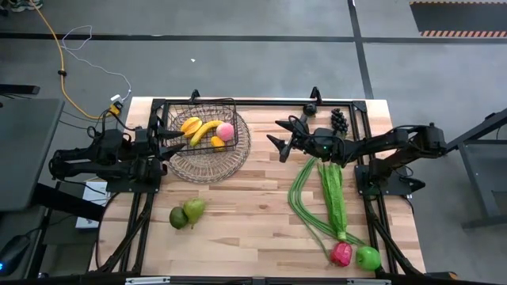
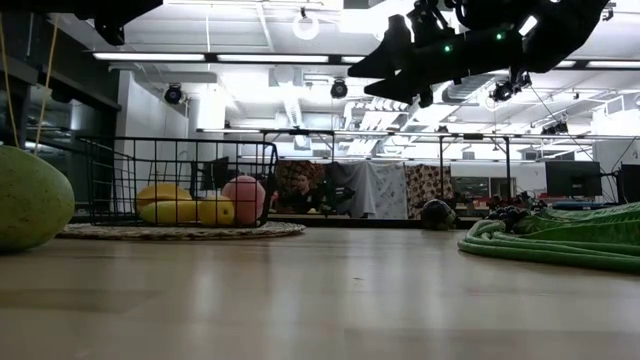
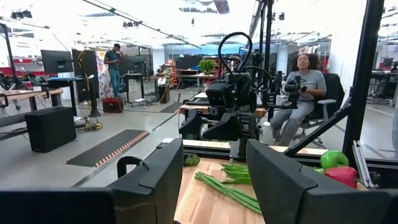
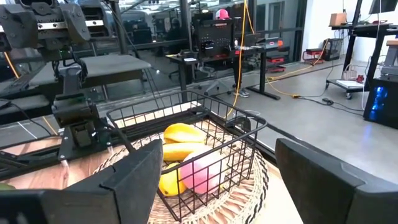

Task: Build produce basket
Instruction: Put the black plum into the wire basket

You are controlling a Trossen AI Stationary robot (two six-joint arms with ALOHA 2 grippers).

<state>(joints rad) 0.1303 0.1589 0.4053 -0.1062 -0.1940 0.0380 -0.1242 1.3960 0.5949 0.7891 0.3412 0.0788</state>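
Wooden table [image 1: 245, 214] beneath both arms. At far left, the left gripper [image 1: 176, 141] rests spread and empty beside the basket [image 1: 207, 134], which stands on a woven mat [image 1: 210, 165] and holds a banana [image 1: 203, 131], a peach [image 1: 226, 131] and a lemon [image 1: 217, 142]. An avocado and a pear lie near the front edge. Right of the basket, the right gripper [image 1: 283, 134] hangs above the table, fingers spread, empty. Grapes [image 1: 339, 119] sit behind it; long green beans [image 1: 305, 202], leafy greens [image 1: 333, 195], a red pepper [image 1: 342, 253] and a green apple [image 1: 367, 257] lie right of it.
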